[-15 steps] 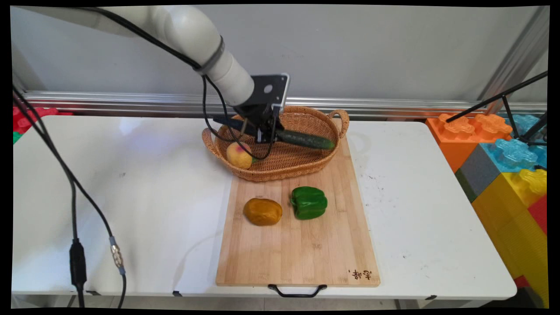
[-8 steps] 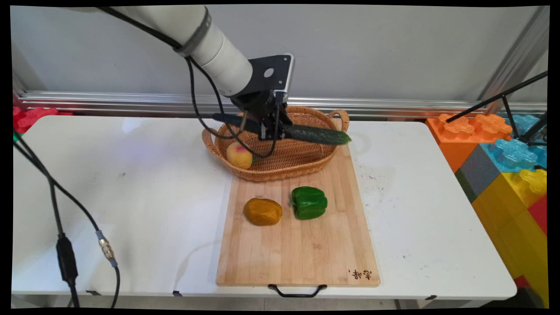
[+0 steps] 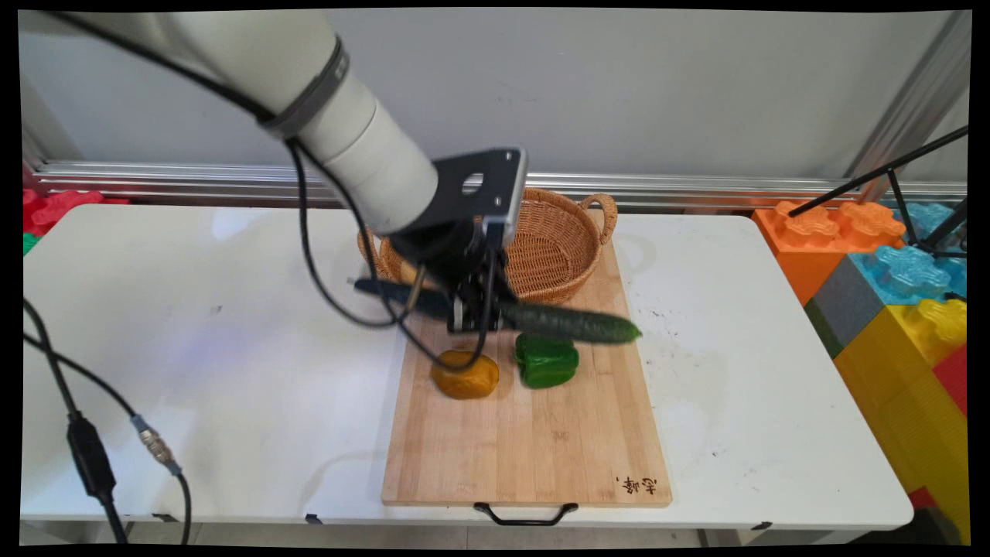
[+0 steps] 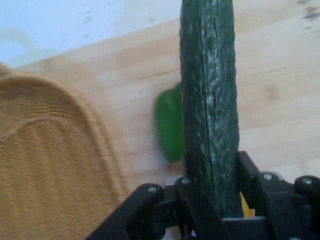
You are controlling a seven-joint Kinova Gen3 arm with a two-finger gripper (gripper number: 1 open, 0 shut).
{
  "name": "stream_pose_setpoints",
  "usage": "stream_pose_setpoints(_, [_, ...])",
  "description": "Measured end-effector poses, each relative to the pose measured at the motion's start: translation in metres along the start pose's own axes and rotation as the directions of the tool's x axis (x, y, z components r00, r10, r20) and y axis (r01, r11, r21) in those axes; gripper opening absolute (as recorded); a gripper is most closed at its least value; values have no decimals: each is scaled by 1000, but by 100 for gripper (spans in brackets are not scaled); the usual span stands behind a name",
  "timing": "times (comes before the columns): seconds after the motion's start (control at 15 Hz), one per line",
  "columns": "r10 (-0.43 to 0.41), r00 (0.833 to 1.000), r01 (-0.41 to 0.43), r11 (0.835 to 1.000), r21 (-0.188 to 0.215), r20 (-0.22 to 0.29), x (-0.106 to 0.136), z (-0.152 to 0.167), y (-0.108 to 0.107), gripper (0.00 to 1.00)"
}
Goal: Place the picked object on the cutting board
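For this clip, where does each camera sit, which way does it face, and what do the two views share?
Main view: fixed above the table's near side, looking down across it toward the wall; shows the white arm, hanging cables and the end effector gripping a cucumber.
Hand view: mounted on the hand, looking along the end effector down at the cutting board; only its black linkage shows.
Shared: the cucumber, green pepper, wicker basket and cutting board.
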Motion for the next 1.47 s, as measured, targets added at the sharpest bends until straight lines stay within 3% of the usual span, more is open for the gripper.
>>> stream_pose_setpoints(0.33, [-90,996,90,994,-62,6,4,20,46,0])
stream_pose_setpoints(0.6, [-140,990,139,987,-83,0,8,46,64,0])
stream_pose_setpoints(0.93, [-173,985,172,982,-76,-3,10,88,73,0])
stream_pose_setpoints(1.4, [-149,989,148,986,-70,-12,6,131,73,0])
stream_pose_setpoints(1.47, [-143,990,142,987,-72,-16,6,134,72,100])
